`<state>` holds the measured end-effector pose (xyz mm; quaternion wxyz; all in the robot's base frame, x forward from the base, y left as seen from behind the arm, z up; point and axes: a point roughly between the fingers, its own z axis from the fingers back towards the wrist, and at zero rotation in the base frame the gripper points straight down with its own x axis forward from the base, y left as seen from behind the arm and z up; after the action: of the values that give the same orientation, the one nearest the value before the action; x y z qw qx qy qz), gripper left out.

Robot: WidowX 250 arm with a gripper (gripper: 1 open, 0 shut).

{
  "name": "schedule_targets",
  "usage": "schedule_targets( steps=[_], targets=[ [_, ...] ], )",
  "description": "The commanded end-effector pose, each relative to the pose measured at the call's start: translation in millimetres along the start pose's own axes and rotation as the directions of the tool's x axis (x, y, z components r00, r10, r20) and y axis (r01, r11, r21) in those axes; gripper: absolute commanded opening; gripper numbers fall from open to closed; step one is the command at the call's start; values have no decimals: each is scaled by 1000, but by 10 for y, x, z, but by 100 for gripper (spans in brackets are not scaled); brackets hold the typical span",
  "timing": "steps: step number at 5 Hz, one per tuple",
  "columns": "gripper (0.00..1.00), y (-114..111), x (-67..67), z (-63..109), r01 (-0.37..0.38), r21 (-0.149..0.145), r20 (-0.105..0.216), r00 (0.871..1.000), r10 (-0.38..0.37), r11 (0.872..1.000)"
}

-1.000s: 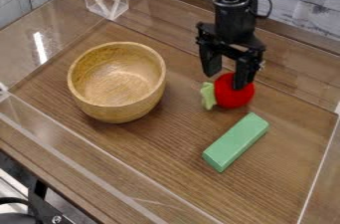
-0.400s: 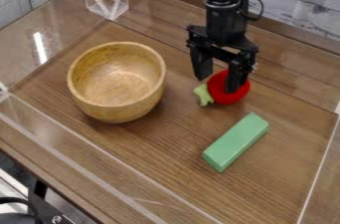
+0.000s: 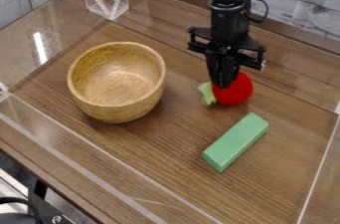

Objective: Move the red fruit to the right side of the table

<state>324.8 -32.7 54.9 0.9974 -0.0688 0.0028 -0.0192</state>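
The red fruit (image 3: pixel 236 90) is a small red toy with a green leafy cap on its left side, resting on the brown wood-grain table (image 3: pixel 159 138) right of centre. My black gripper (image 3: pixel 228 75) points straight down onto the top of the fruit, its fingers drawn together on the fruit's upper part. The fingers hide the top of the fruit.
A wooden bowl (image 3: pixel 117 81) sits left of the fruit. A green rectangular block (image 3: pixel 236 140) lies in front of the fruit toward the near right. Clear acrylic walls (image 3: pixel 319 183) edge the table, and a clear stand (image 3: pixel 105 1) is at the far left.
The fingers stood wide apart around the fruit before; now they have closed together on it. The hand stayed over the same spot, rolling slightly.
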Motion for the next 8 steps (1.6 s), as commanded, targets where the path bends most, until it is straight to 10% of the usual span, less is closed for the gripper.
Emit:
schedule_targets(
  steps=[1,2,3,5,6,7,8],
  targets=[
    [100,-44,29,164,53,-1,29,998,-53,999],
    [100,-55,13,216,94,-7,20,995,-93,996],
    [0,-75,-48,347,69,-9,27,997,-68,998],
    [0,-168,-143,575,26,-12,44,999,-25,1000],
    [100,-172,-184,486,62,-14,30,998,-62,998],
    [100,-170,-225,413,95,-17,20,995,-95,995],
    [0,-44,-226,374,83,-14,29,996,-82,996]
  ],
)
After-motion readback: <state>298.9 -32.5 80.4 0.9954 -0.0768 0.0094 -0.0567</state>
